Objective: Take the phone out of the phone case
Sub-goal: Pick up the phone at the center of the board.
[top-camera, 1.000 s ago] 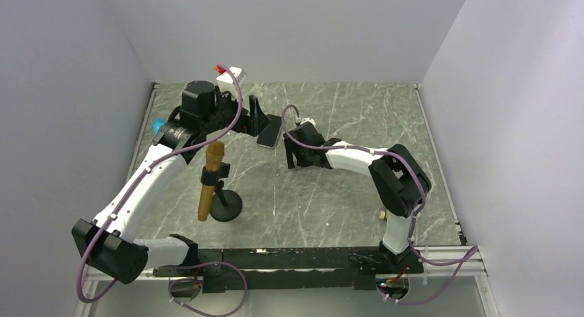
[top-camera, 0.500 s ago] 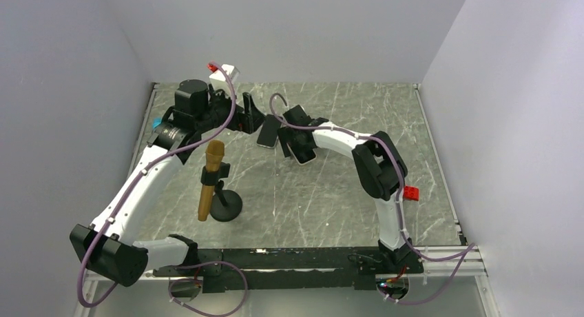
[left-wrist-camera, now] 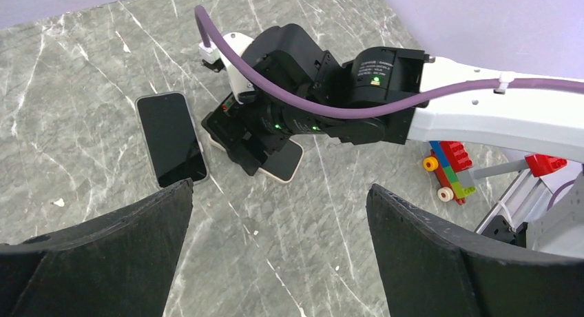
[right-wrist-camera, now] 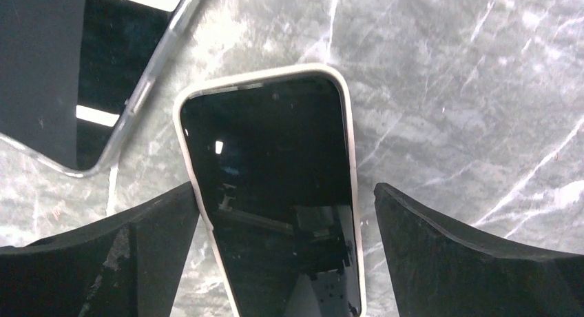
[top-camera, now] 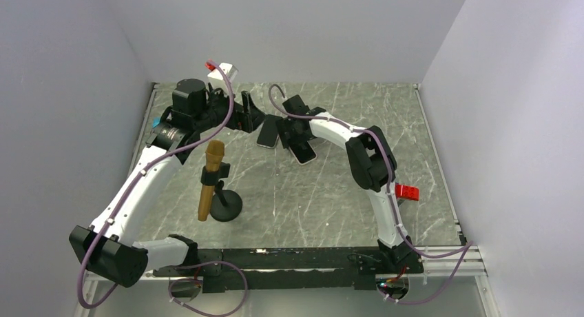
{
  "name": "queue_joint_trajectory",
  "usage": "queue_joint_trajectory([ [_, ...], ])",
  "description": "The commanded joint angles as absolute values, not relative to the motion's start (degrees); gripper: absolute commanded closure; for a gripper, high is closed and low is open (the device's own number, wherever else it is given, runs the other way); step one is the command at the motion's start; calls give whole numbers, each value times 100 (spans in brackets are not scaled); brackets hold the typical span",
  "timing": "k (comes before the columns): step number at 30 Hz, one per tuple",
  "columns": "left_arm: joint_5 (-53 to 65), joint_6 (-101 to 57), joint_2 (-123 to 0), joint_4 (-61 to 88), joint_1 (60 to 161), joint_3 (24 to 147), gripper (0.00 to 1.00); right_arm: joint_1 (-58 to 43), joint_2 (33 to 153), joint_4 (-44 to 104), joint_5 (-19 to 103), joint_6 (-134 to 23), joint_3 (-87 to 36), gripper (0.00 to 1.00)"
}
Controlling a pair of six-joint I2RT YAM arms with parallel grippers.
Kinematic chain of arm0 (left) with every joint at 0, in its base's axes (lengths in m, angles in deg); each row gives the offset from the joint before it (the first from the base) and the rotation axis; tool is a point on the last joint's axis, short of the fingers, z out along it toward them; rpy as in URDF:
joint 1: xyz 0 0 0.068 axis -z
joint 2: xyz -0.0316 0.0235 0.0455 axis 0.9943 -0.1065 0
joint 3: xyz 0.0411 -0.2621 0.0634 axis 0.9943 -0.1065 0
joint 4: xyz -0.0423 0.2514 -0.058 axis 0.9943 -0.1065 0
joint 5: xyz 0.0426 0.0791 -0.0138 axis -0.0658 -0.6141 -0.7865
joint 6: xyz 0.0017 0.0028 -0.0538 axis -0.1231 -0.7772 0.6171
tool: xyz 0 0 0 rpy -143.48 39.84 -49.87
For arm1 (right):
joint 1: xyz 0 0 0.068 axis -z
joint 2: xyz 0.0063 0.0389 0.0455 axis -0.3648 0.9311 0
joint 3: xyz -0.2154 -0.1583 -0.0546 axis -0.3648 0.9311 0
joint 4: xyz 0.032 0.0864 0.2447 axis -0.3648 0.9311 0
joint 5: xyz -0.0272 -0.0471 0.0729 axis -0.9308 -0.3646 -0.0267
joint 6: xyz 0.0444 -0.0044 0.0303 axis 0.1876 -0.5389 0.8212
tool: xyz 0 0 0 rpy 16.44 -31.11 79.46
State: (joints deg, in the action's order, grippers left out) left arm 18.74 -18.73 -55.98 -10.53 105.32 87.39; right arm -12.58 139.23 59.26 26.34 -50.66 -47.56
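A dark-screened phone in a cream case (right-wrist-camera: 272,193) lies flat on the marble table; it also shows in the top view (top-camera: 303,152) and the left wrist view (left-wrist-camera: 284,162). My right gripper (right-wrist-camera: 285,189) is open and low over it, one finger on each long side, not touching. A second phone in a clear case (top-camera: 268,132) lies just to its left, also seen in the left wrist view (left-wrist-camera: 171,139) and the right wrist view (right-wrist-camera: 117,76). My left gripper (left-wrist-camera: 279,213) is open and empty, hovering above the table near both phones.
A gold microphone on a black stand (top-camera: 210,179) stands in front of the left arm. A red brick (top-camera: 406,191) lies at the right. A toy brick car (left-wrist-camera: 449,172) lies right of the phones. A white camera (top-camera: 224,70) sits on my left arm.
My right arm has shifted back, keeping its open gripper over the cream-cased phone. The left gripper has shifted slightly back. The red brick is now uncovered.
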Motion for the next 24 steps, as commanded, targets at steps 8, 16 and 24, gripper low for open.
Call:
queue_joint_trajectory([
  [8,1828,-1757,-5470,-794,10463,8691,1,-1209,14056,6022,2697,-4901,-4559,33],
  [16,1957,-1676,-5514,-725,10463,8651,1,-1209,13138,5454,2894,-4509,-3688,60],
  [24,2263,-1579,-5615,-537,10476,8575,2,-1202,11611,4383,2643,-3533,-2280,100],
])
